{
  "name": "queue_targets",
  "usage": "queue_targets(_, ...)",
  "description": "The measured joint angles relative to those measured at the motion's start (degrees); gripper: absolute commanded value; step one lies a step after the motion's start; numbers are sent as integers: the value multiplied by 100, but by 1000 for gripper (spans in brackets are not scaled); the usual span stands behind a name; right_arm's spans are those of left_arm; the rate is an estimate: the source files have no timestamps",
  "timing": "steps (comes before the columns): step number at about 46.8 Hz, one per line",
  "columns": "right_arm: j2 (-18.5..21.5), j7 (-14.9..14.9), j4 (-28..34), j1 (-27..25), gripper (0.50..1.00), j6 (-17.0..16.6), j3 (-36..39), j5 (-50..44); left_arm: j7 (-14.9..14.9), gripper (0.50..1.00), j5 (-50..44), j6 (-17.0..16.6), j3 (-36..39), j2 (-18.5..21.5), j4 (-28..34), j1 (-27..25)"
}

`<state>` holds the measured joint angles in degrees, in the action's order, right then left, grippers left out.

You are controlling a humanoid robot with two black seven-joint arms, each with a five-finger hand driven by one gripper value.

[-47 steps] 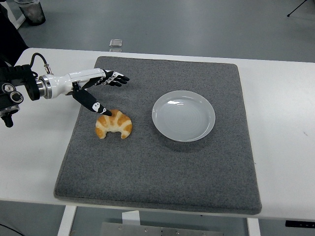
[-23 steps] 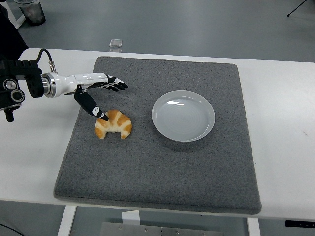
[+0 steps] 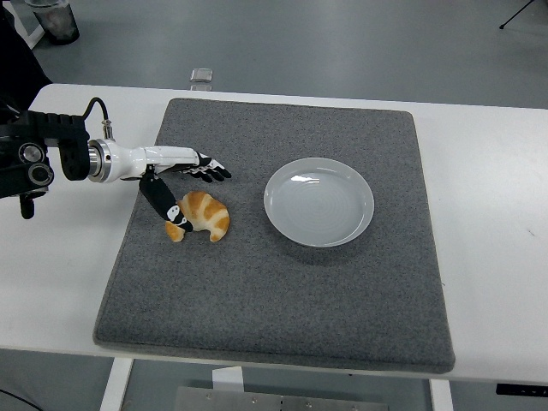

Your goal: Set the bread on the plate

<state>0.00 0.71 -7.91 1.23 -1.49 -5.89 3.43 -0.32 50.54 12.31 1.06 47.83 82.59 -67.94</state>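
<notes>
Grey mat (image 3: 282, 282), bread (image 3: 203, 216) under robot hand (image 3: 175, 175) (thumb touching)

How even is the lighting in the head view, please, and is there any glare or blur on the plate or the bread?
Head view: soft, even light, only faint shadows; the white plate shows small glare patches near its far rim; the bread and the left hand are sharp, with no motion blur.
</notes>
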Motion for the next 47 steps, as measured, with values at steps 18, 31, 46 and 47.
queue_targets(18,0,-1,0,0,954,0,0,0,-48,984,461,0,121,-140,-36,52)
queue_targets(31,0,0,0,0,952,0,0,0,-20,973,843,11,130,-160,-59,96)
queue_targets(46,0,-1,0,0,952,0,0,0,-14,898,1236,0,131,-327,-162,96)
queue_targets(47,0,0,0,0,952,0,0,0,-14,894,1249,0,131,-332,-164,95)
